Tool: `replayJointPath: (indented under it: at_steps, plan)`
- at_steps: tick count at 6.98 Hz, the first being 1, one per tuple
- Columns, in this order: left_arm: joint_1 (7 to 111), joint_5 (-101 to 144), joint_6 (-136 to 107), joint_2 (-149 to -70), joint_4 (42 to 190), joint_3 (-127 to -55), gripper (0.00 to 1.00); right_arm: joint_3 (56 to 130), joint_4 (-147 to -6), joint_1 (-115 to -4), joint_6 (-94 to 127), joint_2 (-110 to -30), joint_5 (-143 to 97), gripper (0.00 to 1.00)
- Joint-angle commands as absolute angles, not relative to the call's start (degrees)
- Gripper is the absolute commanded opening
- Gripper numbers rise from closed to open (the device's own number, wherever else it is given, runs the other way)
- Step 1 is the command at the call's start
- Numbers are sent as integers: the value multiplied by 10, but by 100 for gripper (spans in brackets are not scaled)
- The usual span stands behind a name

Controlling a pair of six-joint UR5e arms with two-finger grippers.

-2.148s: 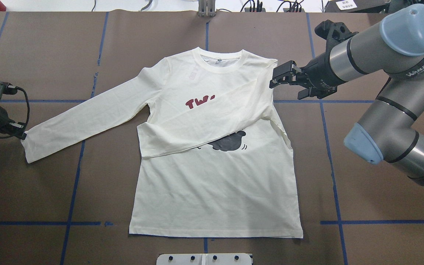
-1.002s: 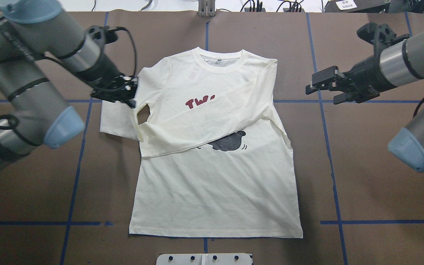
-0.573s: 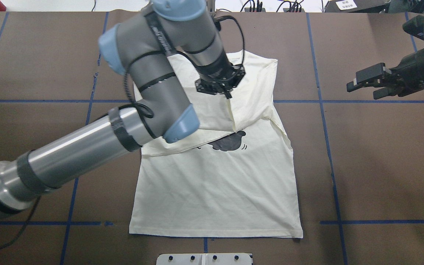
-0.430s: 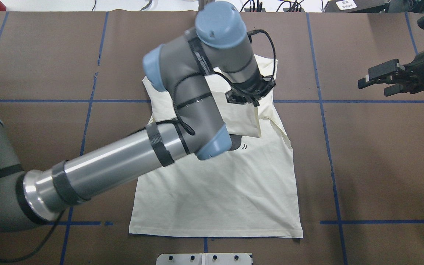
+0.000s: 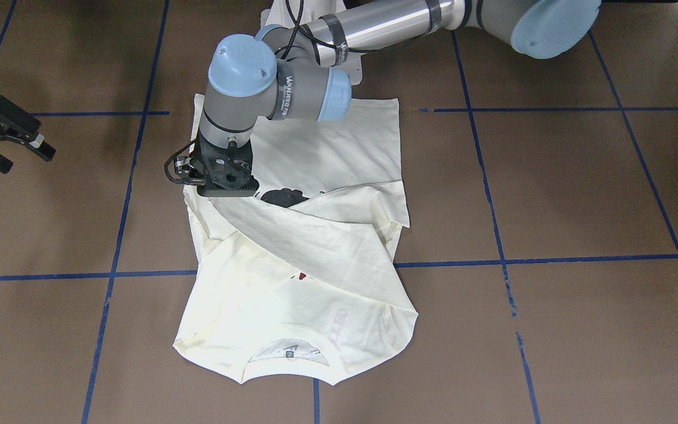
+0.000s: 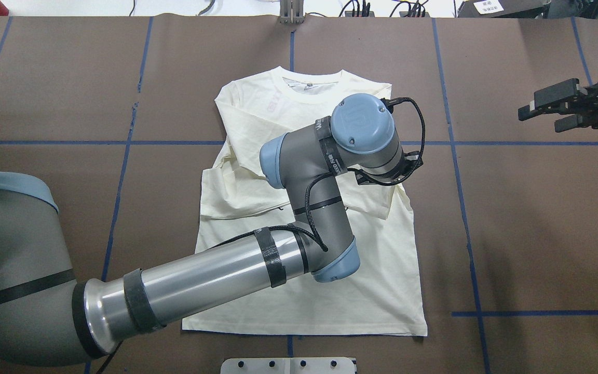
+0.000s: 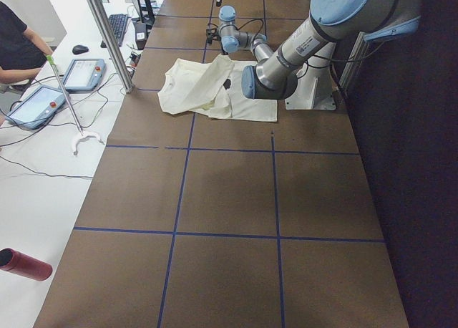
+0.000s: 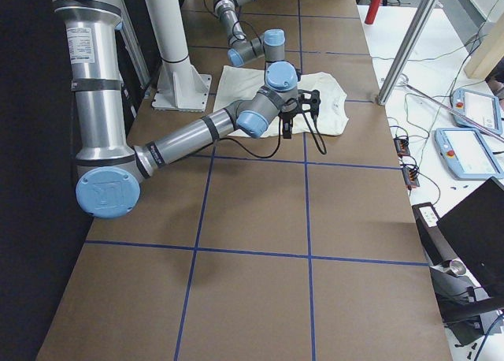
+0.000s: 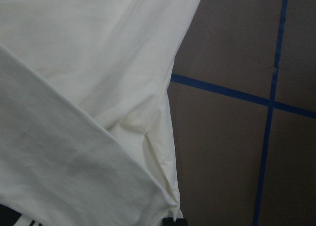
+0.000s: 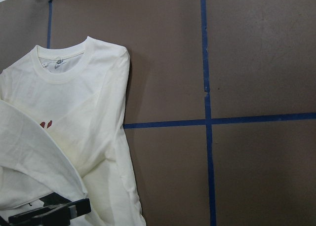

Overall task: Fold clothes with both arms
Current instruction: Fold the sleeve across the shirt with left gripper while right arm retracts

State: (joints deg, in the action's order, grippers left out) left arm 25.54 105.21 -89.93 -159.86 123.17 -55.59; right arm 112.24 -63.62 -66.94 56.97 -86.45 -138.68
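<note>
— Front-facing camera first. How does the left arm stand?
— The left arm [image 5: 386, 23] comes from the robot's edge over the T-shirt [image 5: 292, 282], with its wrist pointing down at a tilt. The left gripper [image 5: 225, 191] pinches the end of a sleeve [image 5: 315, 253] that crosses the chest. The right gripper [image 5: 28, 160] hangs spread with nothing in it, well apart, toward the edge on the robot's right.
— And overhead?
— The forearm slants across the hem, and the wrist sits above the shirt's side on the robot's right. The shirt lies mid-table [image 6: 44, 78], collar toward the operators' edge, hem near the white pedestal plate [image 6: 288, 365]. There is bare brown surface on both sides.
— The end cameras?
— From the left end, the near arm bends down onto the shirt in the table's far half; the near half lies bare. From the right end, the right arm [image 8: 181, 136] stretches low, and bare table lies between the shirt and the near edge.
— The wrist cameras?
— The left one shows the sleeve tip at a black fingertip [image 9: 170, 221], then open table with blue tape lines [image 9: 270, 105]. The right one shows the collar and a shoulder, with bare table beside them.
</note>
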Motion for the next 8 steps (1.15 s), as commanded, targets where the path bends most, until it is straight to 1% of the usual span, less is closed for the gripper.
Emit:
replayJointPath:
  at_steps: [1,2,3,4,5,6,7,8]
  plan:
    - [250,1015,-905,-1618,1266,-520,27,1124,-635,-670,570,-867,-1384,100]
    - [251,1012,-904,-1618,1272,-514,55,1121,-635,-667,572,-867,-1383,100]
    - [270,1017,-904,-1619,1262,-528,69,1121,-635,-653,577,-864,-1381,100]
    - [303,1066,-898,-1575,1178,-631,69,1126,-635,-618,599,-860,-1363,100]
    - [332,1098,-894,-1476,1140,-780,68,1143,-635,-544,679,-860,-1293,100]
    - [348,1099,-846,-1384,1136,-889,67,1172,-635,-457,772,-862,-1196,100]
    - [375,1107,-805,-1331,1130,-939,67,1187,-636,-380,847,-867,-1134,99]
    - [400,1123,-781,-1312,1130,-944,67,1208,-636,-291,912,-881,-1046,98]
